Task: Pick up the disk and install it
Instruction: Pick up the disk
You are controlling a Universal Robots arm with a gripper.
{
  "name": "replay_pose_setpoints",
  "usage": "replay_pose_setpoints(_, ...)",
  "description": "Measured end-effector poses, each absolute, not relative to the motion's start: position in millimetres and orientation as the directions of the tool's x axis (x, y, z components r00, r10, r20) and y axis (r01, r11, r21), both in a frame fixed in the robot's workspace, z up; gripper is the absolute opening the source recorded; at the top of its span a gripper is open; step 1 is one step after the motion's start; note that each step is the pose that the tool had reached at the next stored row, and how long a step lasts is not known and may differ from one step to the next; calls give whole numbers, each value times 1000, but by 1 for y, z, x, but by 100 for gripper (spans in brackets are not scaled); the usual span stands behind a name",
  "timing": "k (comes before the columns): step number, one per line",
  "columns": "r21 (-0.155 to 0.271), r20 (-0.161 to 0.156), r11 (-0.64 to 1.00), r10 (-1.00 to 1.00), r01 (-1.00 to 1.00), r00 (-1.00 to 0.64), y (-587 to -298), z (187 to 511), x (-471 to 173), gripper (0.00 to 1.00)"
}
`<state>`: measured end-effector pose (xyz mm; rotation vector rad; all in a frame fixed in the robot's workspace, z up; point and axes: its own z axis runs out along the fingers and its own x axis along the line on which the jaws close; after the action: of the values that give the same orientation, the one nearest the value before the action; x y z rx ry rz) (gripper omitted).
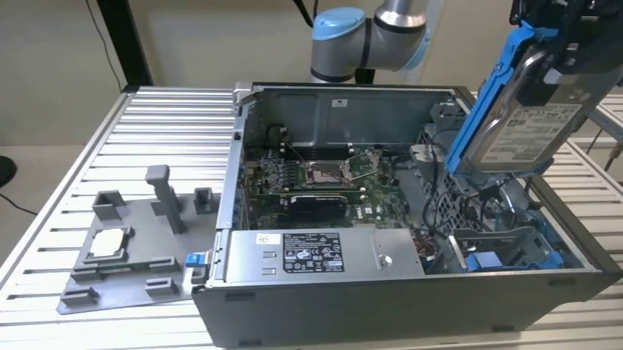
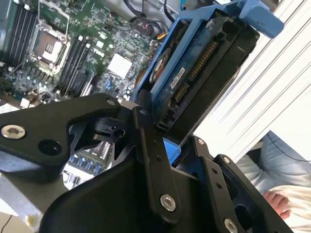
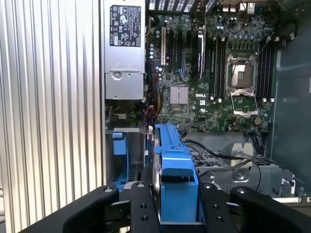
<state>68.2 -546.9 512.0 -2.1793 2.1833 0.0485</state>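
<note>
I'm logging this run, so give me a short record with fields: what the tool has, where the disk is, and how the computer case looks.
tool: shut on the disk
disk: in its blue carrier, held in the air, tilted on edge over the computer case at the exterior view's right
computer case: open, motherboard exposed
installed: not yet seated
grey fixture: on the table at the exterior view's left, square chip on it

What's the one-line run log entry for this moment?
end effector: shut on disk | disk: held tilted above open computer case | install: not yet done
</note>
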Motion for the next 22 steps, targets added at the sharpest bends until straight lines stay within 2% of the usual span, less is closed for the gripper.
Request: replay_pose_setpoints(22, -18, -60, 2, -998, -1000, -1, -558, 505, 71, 0)
